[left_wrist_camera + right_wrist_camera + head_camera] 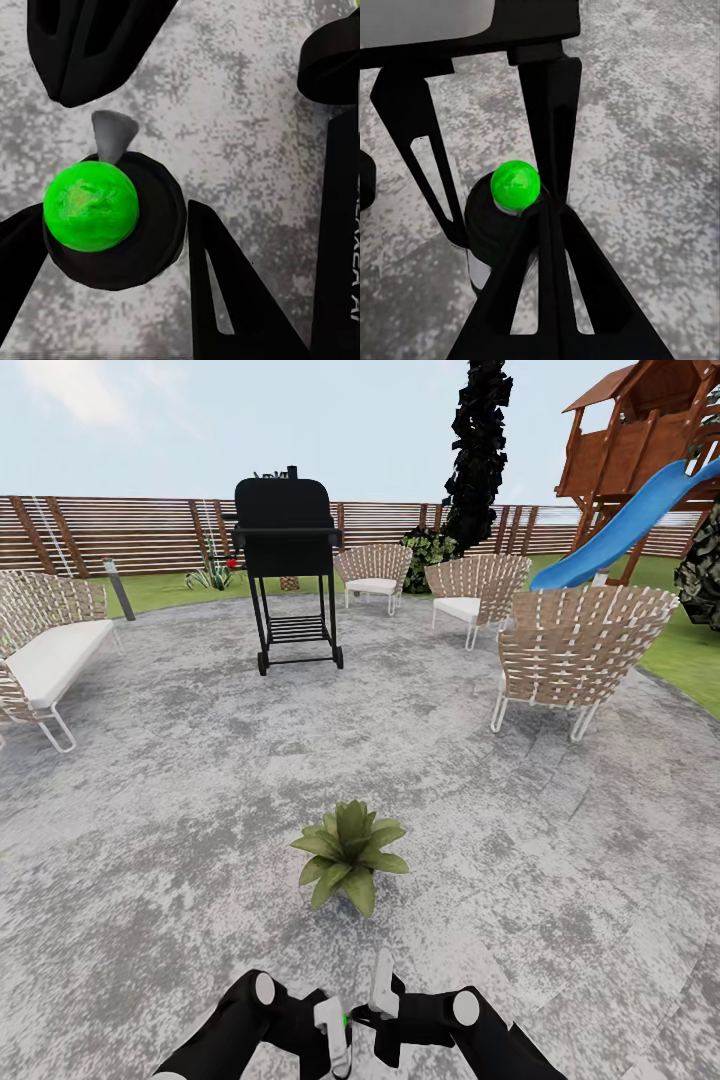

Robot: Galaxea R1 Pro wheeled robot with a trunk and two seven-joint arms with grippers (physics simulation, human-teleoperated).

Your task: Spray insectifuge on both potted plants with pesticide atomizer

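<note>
One potted plant, a low rosette of pointed green leaves, stands on the grey paved patio just ahead of my arms. The pesticide atomizer is a dark bottle with a bright green top and a grey nozzle, seen from above. My left gripper is shut on it, one black finger pressing each side. In the head view the atomizer shows as a green dot between both wrists at the bottom edge. My right gripper is shut, its tips together right beside the green top of the atomizer.
A black grill stands at the patio's far middle. Wicker chairs line the right and back, and a cushioned sofa sits at the left. Behind are a wooden slat fence, a grey bollard lamp and a blue slide.
</note>
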